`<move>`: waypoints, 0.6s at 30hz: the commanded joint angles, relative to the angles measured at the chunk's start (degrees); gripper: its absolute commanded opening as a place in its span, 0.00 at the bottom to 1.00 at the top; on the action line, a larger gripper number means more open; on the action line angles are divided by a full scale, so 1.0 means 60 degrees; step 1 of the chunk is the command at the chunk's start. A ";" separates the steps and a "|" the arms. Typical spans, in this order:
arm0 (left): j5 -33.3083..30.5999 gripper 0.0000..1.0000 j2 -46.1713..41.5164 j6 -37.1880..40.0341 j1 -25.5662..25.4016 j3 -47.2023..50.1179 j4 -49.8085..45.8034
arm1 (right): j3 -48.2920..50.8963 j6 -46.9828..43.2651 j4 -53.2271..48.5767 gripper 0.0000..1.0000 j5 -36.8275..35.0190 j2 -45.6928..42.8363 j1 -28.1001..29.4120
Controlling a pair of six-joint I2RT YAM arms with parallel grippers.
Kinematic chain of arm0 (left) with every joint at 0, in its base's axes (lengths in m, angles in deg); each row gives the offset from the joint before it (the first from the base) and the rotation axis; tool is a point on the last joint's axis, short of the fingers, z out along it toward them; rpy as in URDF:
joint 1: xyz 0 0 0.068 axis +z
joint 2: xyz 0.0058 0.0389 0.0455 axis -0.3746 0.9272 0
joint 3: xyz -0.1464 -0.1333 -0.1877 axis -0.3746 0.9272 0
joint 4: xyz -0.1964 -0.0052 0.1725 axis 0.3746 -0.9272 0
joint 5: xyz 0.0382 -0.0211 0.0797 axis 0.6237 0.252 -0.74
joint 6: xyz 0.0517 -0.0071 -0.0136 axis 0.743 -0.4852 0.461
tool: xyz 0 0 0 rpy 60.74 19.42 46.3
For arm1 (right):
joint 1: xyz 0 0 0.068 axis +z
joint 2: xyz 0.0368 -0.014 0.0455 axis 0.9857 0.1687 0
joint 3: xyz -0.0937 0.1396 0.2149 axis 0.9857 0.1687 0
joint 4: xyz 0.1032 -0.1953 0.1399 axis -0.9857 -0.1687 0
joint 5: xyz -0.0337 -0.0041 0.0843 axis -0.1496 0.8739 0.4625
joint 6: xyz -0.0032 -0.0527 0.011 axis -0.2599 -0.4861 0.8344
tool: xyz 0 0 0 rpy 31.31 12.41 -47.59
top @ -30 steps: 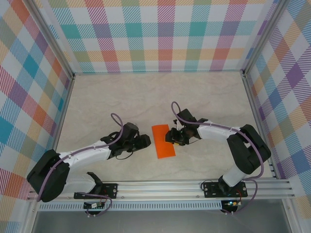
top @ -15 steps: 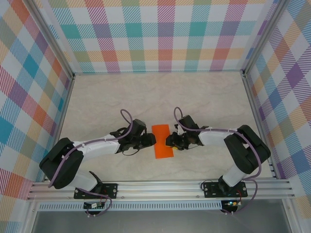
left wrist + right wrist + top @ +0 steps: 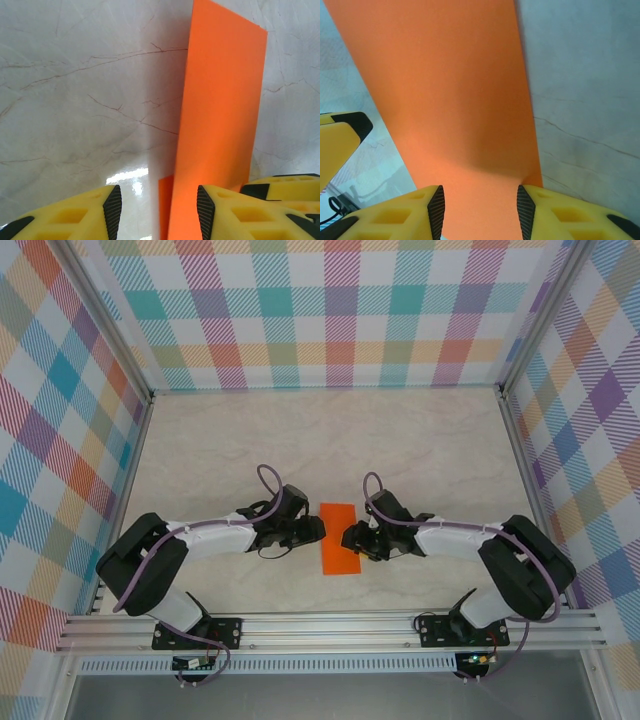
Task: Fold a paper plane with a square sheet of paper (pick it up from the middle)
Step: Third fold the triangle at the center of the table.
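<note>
Orange square sheet of paper (image 3: 338, 539) on bench (image 3: 300, 440), one flap raised, between left end effector (image 3: 318, 529) and right end effector (image 3: 350, 537). Both half-parted; no grip discernible.

Light: you get bright, even overhead light | Glare: white patch on the table (image 3: 75, 100) in your left wrist view | Shadow: soft band left of the square sheet of paper (image 3: 220, 125) | Focus: sharp

A robot test cell in a lab is suggested: the marble-look tabletop (image 3: 300, 440) beneath the left gripper (image 3: 316, 530) and right gripper (image 3: 350, 537) is enclosed by checked panel walls (image 3: 340, 310), and an aluminium rail (image 3: 340, 625) is bolted along one edge.
</note>
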State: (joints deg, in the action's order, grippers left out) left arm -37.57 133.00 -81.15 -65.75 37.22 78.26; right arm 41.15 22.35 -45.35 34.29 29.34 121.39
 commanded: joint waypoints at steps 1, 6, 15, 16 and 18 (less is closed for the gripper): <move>0.0010 0.46 0.0011 0.0130 -0.0156 -0.0118 0.0289 | -0.0635 -0.0307 -0.1581 0.47 -0.0319 -0.0437 0.0049; -0.0308 0.46 -0.0233 -0.0014 -0.0163 -0.0027 0.0084 | -0.0950 -0.0490 -0.2676 0.63 -0.0703 -0.2210 0.0152; -0.1320 0.47 -0.0695 -0.0313 -0.0165 0.0111 -0.0308 | -0.1960 -0.0322 -0.4764 0.93 -0.1049 -0.4347 0.0119; -0.1366 0.47 -0.0762 -0.0338 -0.0155 0.0120 -0.0353 | -0.2236 -0.0340 -0.4930 0.94 -0.0981 -0.4222 0.0122; -0.1491 0.47 -0.0908 -0.0420 -0.0165 0.0223 -0.0322 | -0.2712 -0.0391 -0.5180 0.96 -0.0941 -0.3912 0.0122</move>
State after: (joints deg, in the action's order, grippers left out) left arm -43.65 129.84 -82.33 -65.75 37.28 77.78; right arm 28.56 20.51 -71.05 28.74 4.00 122.02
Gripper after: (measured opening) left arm 0.468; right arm 0.950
